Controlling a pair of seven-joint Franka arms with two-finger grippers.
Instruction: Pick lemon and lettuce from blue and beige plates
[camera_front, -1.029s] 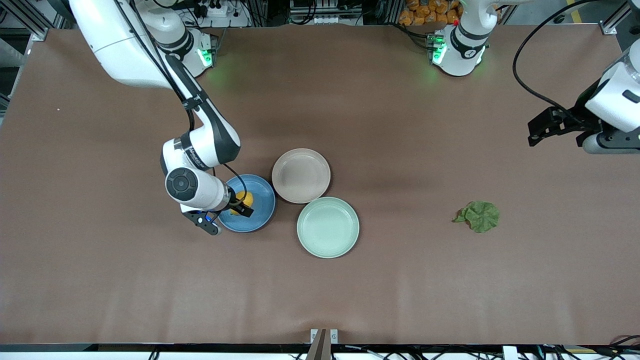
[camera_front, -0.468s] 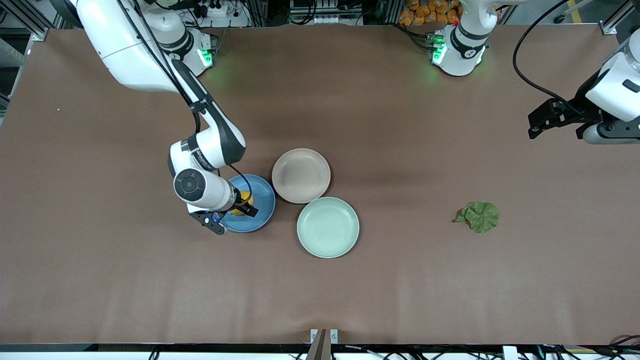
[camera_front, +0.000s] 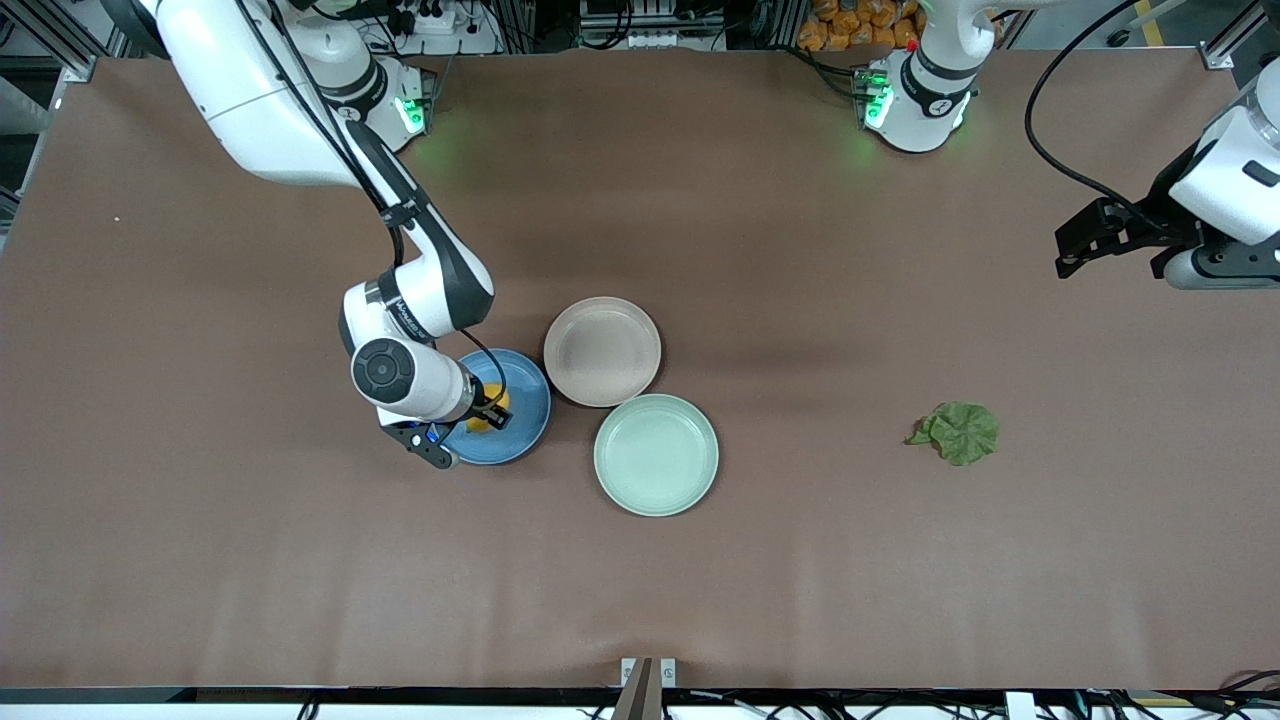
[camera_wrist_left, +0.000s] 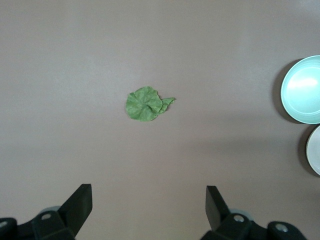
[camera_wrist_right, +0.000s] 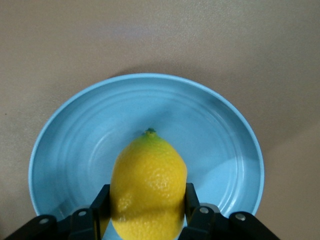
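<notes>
Both hands differ: right hand (camera_wrist_right: 148, 210) pinches lemon (camera_wrist_right: 148, 186) over blue plate (camera_wrist_right: 75, 150); left hand (camera_wrist_left: 148, 205) spread, waiting.

Yellow lemon (camera_wrist_right: 148, 187) over blue plate (camera_wrist_right: 75, 135); beige plate (camera_front: 602, 351) beside.

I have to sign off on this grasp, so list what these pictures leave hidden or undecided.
- Front view: the right gripper and wrist hide most of the lemon and part of the blue plate.
- Right wrist view: the picture's edge cuts off the lemon's near end, and whether it still rests on the blue plate cannot be told.
- Left wrist view: the edge cuts off part of the beige plate; the left gripper hangs open over bare table near the lettuce.
</notes>
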